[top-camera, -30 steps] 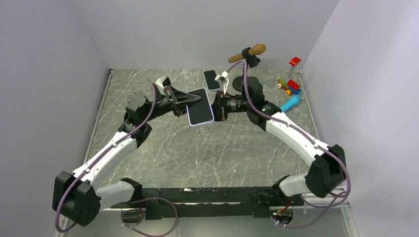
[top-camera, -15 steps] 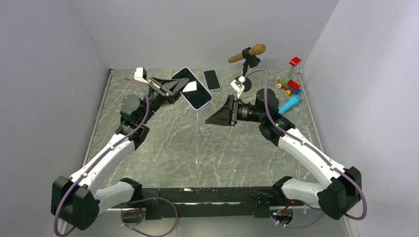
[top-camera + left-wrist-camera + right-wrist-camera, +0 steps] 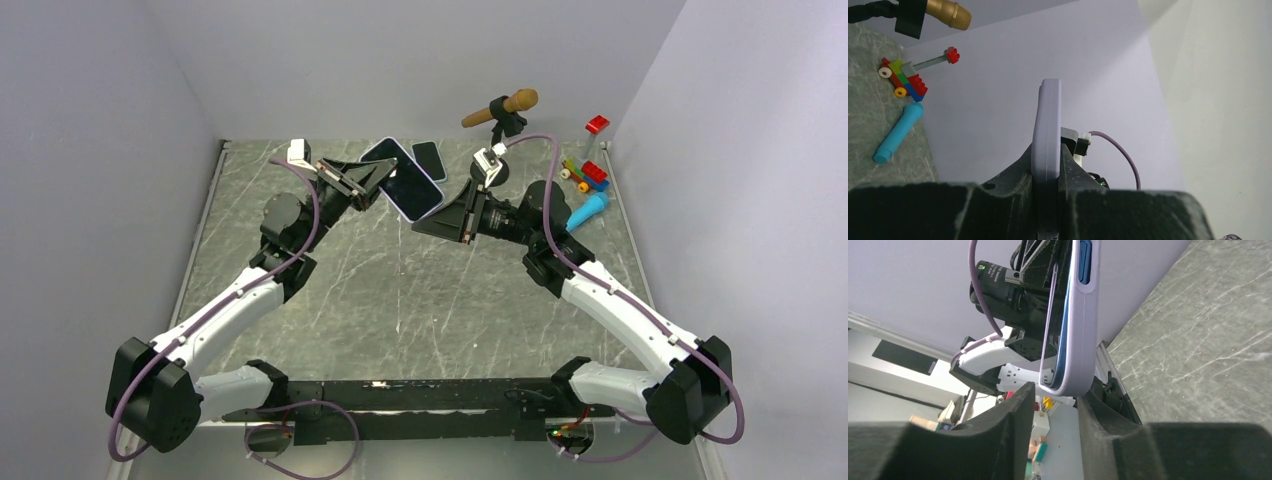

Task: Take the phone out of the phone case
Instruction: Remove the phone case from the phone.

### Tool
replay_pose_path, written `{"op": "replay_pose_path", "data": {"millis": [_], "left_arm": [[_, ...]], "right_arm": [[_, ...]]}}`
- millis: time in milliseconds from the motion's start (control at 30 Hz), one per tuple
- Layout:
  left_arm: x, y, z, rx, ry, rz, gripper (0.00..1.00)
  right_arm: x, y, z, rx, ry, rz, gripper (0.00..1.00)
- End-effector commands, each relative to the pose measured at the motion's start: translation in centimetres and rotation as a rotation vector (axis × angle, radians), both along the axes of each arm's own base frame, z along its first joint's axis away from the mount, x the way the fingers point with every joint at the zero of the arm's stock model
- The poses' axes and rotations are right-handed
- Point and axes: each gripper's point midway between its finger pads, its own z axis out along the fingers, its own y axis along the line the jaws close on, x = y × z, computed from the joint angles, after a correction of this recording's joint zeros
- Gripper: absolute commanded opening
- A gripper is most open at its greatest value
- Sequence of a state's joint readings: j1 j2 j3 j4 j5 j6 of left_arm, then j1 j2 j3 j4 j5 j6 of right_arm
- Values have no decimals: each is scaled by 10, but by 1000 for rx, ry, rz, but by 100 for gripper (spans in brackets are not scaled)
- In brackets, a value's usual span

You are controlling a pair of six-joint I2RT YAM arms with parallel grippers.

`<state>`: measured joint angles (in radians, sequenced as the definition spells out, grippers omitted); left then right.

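A phone in a lavender case [image 3: 405,178] is held in the air over the back middle of the table. My left gripper [image 3: 375,181] is shut on its left side; in the left wrist view the case [image 3: 1047,115] stands edge-on between my fingers. My right gripper [image 3: 425,222] is open at the phone's lower right end. In the right wrist view the cased phone [image 3: 1075,325] hangs with its rounded end between my open fingers [image 3: 1018,405], close to the right one. The dark screen faces up in the top view.
A second dark phone [image 3: 430,160] lies flat at the back. A microphone on a stand [image 3: 505,105] stands behind the right gripper. Toy bricks [image 3: 590,175], a red block [image 3: 597,124] and a blue cylinder [image 3: 588,210] lie at the back right.
The left gripper carried the cased phone up and back, then right again. The right gripper opened and rose and now has its fingers around the phone's end.
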<state>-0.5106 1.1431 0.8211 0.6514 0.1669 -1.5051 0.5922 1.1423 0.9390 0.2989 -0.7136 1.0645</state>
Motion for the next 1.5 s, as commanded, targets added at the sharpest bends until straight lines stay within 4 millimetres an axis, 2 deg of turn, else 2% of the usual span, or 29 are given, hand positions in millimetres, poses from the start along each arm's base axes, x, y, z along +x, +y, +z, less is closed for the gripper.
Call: {"op": "replay_pose_path", "data": {"millis": [0,167,633,767,867,933,1000,1133,1300,1467], "left_arm": [[-14,12,43,-111,-113,17,0],[-15,15,41,-149,-85,9,0],[-22,8,57,-171,-96,-54,0],[-26,10,63,-191,-89,-62,0],[-29,9,64,-234,-15,-109,0],[-32,6,63,-297,65,-171,0],[-39,2,63,-366,142,-245,0],[-59,-13,66,-305,208,-357,0],[-75,-16,78,-358,177,-381,0],[-73,-15,69,-355,186,-356,0]], "right_arm": [[6,1,21,41,-69,-40,37],[11,1,20,21,-84,-68,34],[20,9,16,6,-102,-56,35],[24,12,8,-12,-113,-53,24],[25,13,-2,-45,-188,-36,1],[19,13,-13,-86,-323,3,0],[18,9,-33,-151,-458,17,0],[20,7,-46,-160,-555,117,0],[20,14,-38,-30,-474,192,0],[29,17,-35,24,-374,160,0]]}}
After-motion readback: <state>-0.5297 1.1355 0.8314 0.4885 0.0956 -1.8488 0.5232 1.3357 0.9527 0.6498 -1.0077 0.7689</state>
